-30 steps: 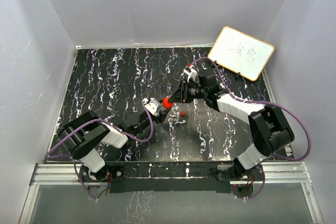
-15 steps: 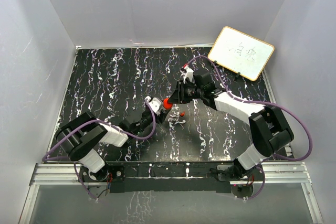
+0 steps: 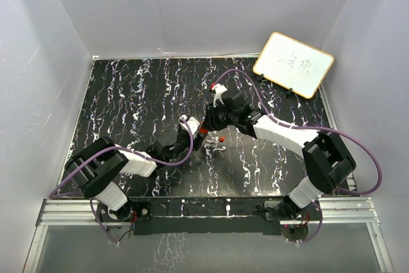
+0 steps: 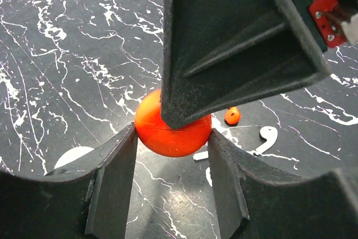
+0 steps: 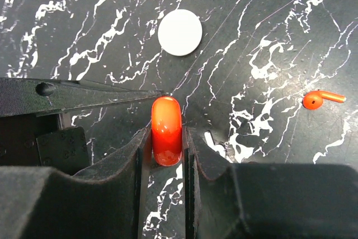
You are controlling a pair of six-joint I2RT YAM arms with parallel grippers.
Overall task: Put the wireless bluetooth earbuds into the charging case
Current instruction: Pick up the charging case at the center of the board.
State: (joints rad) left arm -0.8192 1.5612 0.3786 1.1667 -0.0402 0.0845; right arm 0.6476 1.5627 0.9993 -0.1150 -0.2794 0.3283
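The charging case (image 4: 173, 132), a round bright red puck, hangs a little above the marbled black table between both grippers. My left gripper (image 4: 172, 138) is shut across its width, one finger touching each side. My right gripper (image 5: 166, 138) is shut on its flat faces, so the case (image 5: 166, 121) shows edge-on there. In the top view the case (image 3: 202, 131) sits where the left gripper (image 3: 193, 130) and right gripper (image 3: 207, 126) meet. One red earbud (image 5: 321, 99) lies on the table just right of them, also visible as the earbud (image 3: 221, 139) and the earbud (image 4: 232, 116).
A white round disc (image 5: 179, 32) lies flat on the table beyond the case. A small white earbud-shaped piece (image 4: 265, 138) rests near the red earbud. A whiteboard (image 3: 293, 64) leans at the back right corner. White walls close in the table.
My right wrist has turned while keeping the case. My left gripper still clasps the case's sides.
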